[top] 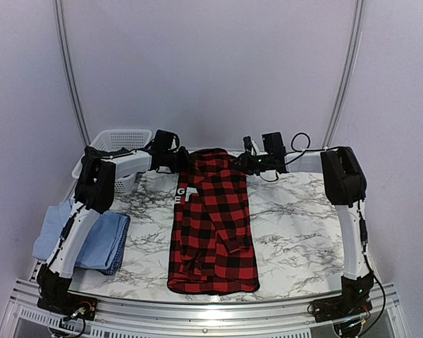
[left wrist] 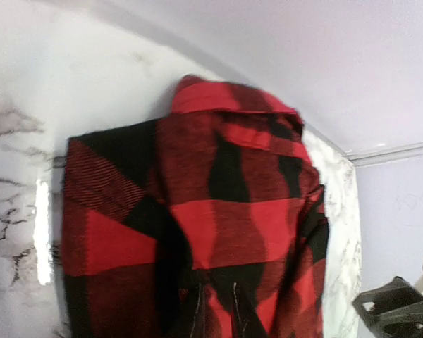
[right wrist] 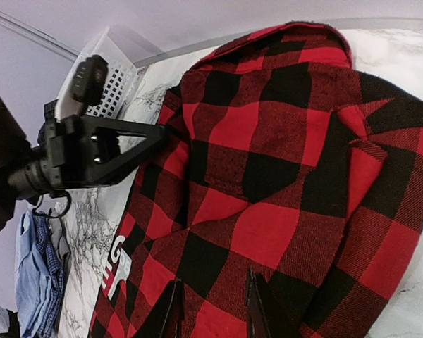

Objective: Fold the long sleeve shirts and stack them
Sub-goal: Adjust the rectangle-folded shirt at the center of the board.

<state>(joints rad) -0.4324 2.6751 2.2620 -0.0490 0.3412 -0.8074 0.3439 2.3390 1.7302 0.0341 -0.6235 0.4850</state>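
Table [top: 296,211]: marble, white walls behind.
Flannel [top: 215,225]: spread lengthwise at table centre, collar at far edge.
Blue shirt [top: 99,239]: folded, at left edge, apart from flannel.
Left gripper [left wrist: 215,313]: part open near flannel's collar.
Right gripper [right wrist: 213,310]: part open over flannel's far end.

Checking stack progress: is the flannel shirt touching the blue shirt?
Apart. Top view: a strip of bare marble tabletop separates the flannel shirt from the blue shirt.
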